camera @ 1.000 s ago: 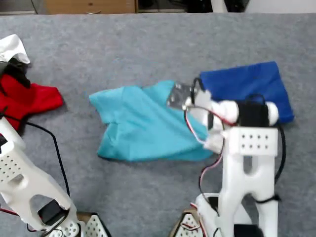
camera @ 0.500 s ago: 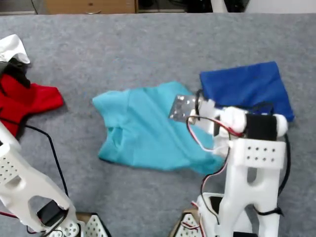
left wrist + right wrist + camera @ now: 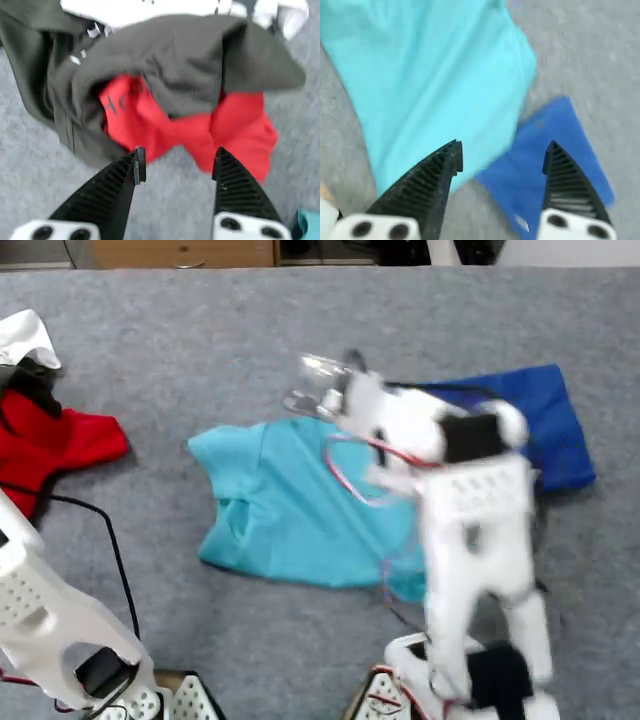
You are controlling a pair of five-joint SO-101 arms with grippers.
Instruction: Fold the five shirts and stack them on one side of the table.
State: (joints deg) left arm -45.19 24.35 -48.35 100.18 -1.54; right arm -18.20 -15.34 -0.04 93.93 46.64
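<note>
Over on the left edge of the grey felt-covered table (image 3: 200, 330), 3 unfolded garments are lying bunched in a heap: a crumpled white cotton shirt (image 3: 25, 335) at the far side, a dark grey shirt (image 3: 165, 65) draped over the middle, and a rumpled bright red shirt (image 3: 55, 440) spilling out from under it toward the centre. The left gripper (image 3: 180, 152) is hanging above the near edge of that red shirt with its 2 black ridged jaws spread wide and nothing between them, so I am guessing it is waiting its turn. Moving toward the middle, a loose turquoise T-shirt (image 3: 290, 500) is lying spread but wrinkled, its collar end pointing at the heap and its body angling toward the right arm's base; it is not looking folded yet, so I am taking it for the shirt in hand. The right gripper (image 3: 504, 146) is hovering above the turquoise shirt's far corner, just beside the next shirt, its jaws gaping just as wide and carrying nothing, probably lining up for a fresh pinch on an edge. At the right, touching that corner, a neatly folded royal blue shirt (image 3: 520, 420) is sitting flat, apparently starting the stack on that side.
</note>
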